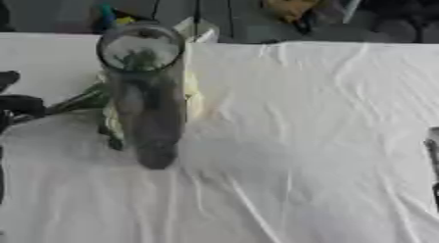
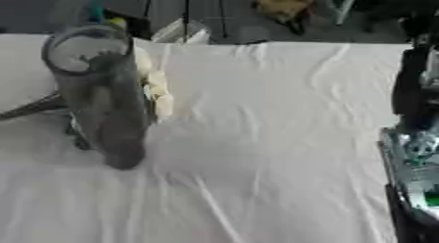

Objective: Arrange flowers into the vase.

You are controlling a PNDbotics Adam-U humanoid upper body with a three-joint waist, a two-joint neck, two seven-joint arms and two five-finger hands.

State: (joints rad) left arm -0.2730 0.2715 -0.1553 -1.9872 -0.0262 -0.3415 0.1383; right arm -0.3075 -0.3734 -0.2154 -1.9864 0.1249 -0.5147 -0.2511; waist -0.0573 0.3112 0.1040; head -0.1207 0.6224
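Surface [image 1: 326,139]: covered with a creased white cloth that reaches from the near edge to the far edge.

Vase [image 1: 147,95]: a tall smoky grey glass vase, upright, toward the surface's left side and well in from the far edge — its round mouth faces the camera and its base sits on the cloth.

Flowers [image 2: 157,92]: pale yellow blooms showing just beside the vase's right wall, with green leaves and dark stems trailing from behind the vase toward the surface's left edge. Some green shows through the glass near the mouth; whether any stem is inside the vase or only behind it, I cannot tell.

Left hand [image 1: 19,106]: a dark shape at the surface's left edge, level with the middle of the vase and meeting the stems' outer end. Blurred — I cannot tell how its fingers are set or whether they hold a stem.

Right hand [image 2: 413,158]: a black and silver arm runs down the surface's right edge in the right eye view, well apart from the vase. The fingers cannot be made out, so its hold is unclear.

Beyond the far edge: dark floor with blurred yellow and blue-green clutter.
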